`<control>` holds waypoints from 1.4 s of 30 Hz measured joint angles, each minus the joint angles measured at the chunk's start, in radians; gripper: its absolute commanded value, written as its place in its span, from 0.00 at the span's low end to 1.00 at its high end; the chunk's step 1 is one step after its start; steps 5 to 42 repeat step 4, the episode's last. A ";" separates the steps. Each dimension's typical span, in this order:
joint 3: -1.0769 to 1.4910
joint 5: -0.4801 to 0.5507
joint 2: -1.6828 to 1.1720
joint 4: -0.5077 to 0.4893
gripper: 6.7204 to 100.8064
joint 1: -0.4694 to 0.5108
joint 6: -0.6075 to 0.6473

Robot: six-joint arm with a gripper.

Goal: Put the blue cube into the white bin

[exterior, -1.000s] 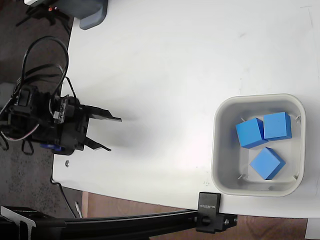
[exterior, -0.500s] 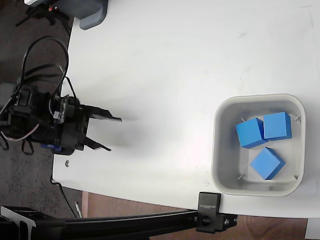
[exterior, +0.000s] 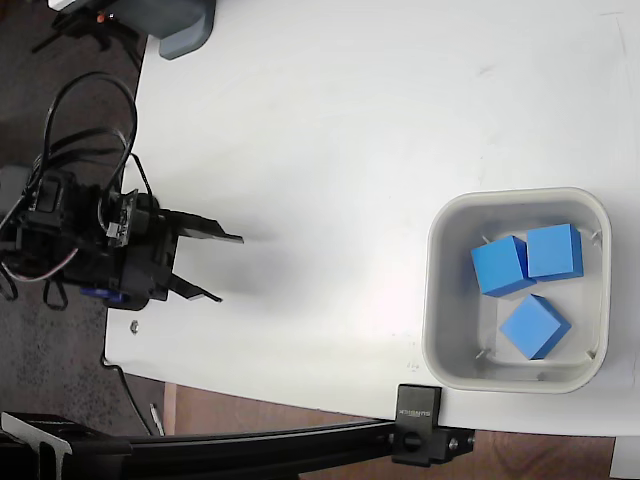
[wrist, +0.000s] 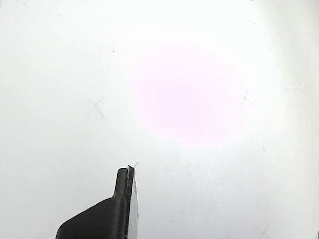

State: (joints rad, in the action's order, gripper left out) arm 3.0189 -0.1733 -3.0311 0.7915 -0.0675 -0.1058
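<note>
At the left edge of the white work table (exterior: 330,130), in the fixed view, the black two-finger gripper (exterior: 222,268) is seen with its fingers spread wide apart and nothing held between them; both tips point rightward over the bare tabletop. Black cables are looped behind the gripper's body. In the wrist view only one dark finger (wrist: 112,211) is shown, low in the picture, above a plain white surface faintly marked with small scratches. A black clamp (exterior: 418,425) is fixed to the table's lower edge. Well apart from the gripper, near the right side, the off-white squarish plastic bin (exterior: 440,300) with rounded corners is placed. Three small bright-blue cubes lie inside it: the blue cube (exterior: 499,266) touching a second cube (exterior: 554,251) at upper right, and a third cube (exterior: 535,326) just below them.
</note>
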 measured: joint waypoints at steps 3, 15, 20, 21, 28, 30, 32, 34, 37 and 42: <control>0.000 0.000 0.000 0.000 0.99 0.000 0.000; 0.000 0.000 0.000 0.000 0.99 0.000 0.000; 0.000 0.000 0.000 0.000 0.99 0.000 0.000; 0.000 0.000 0.000 0.000 0.99 0.000 0.000; 0.000 0.000 0.000 0.000 0.99 0.000 0.000; 0.000 0.000 0.000 0.000 0.99 0.000 0.000; 0.000 0.000 0.000 0.000 0.99 0.000 0.000; 0.000 0.000 0.000 0.000 0.99 0.000 0.000; 0.000 0.000 0.000 0.000 0.99 0.000 0.000; 0.000 0.000 0.000 0.000 0.99 0.000 0.000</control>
